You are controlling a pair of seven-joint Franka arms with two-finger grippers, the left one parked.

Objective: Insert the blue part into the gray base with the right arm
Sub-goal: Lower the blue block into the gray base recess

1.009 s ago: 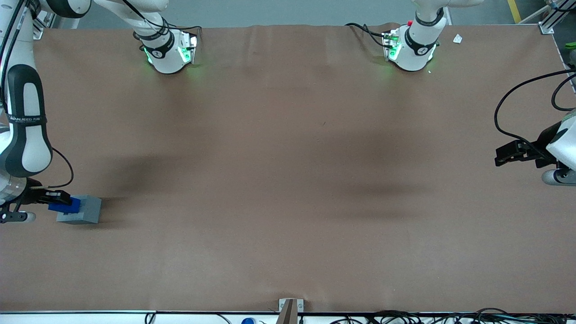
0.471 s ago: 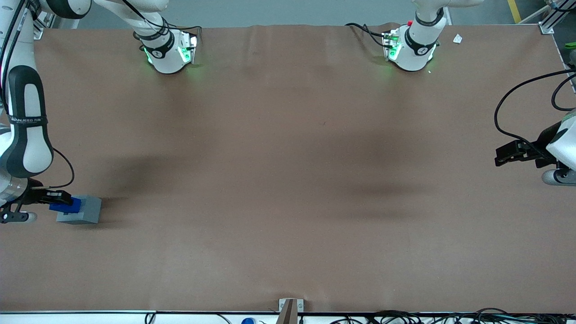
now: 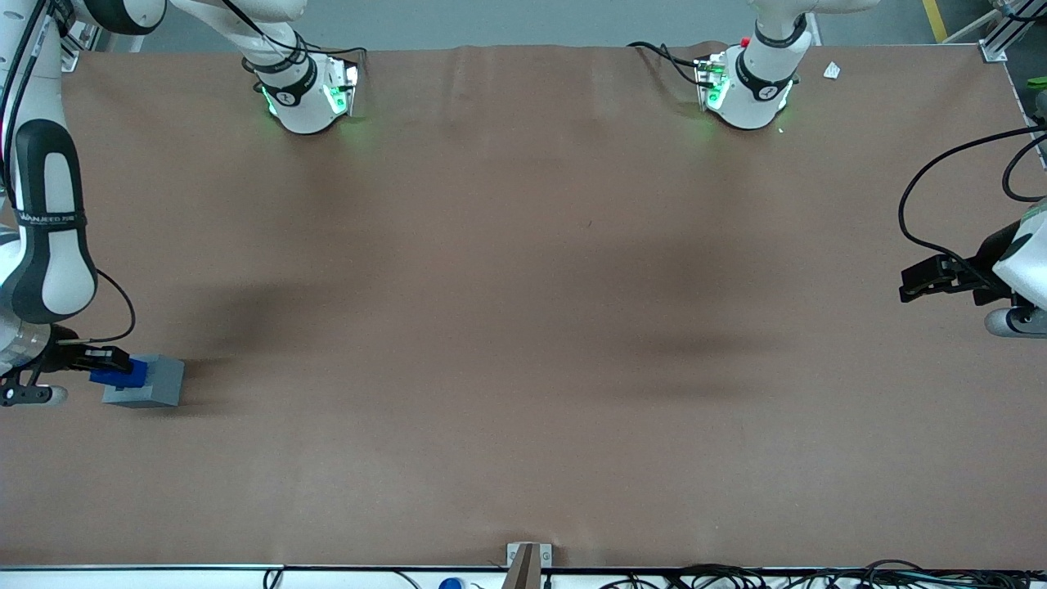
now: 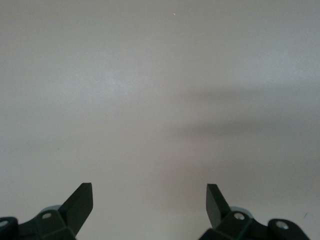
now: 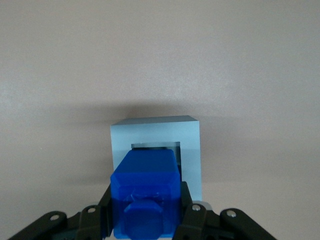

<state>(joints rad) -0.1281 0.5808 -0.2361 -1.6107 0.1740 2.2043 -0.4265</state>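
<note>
The gray base rests on the brown table toward the working arm's end, its square recess partly showing past the blue part. My right gripper is shut on the blue part, holding it by its sides just above the base's top. In the right wrist view the blue part fills the space between the black fingers and covers most of the gray base. Whether the blue part's underside touches the base is hidden.
The brown table cover stretches toward the parked arm's end. Two white arm bases stand at the table's edge farthest from the front camera. A small bracket sits at the edge nearest that camera.
The right arm has shifted very slightly between the earliest frame and now; the blue part stays gripped over the gray base.
</note>
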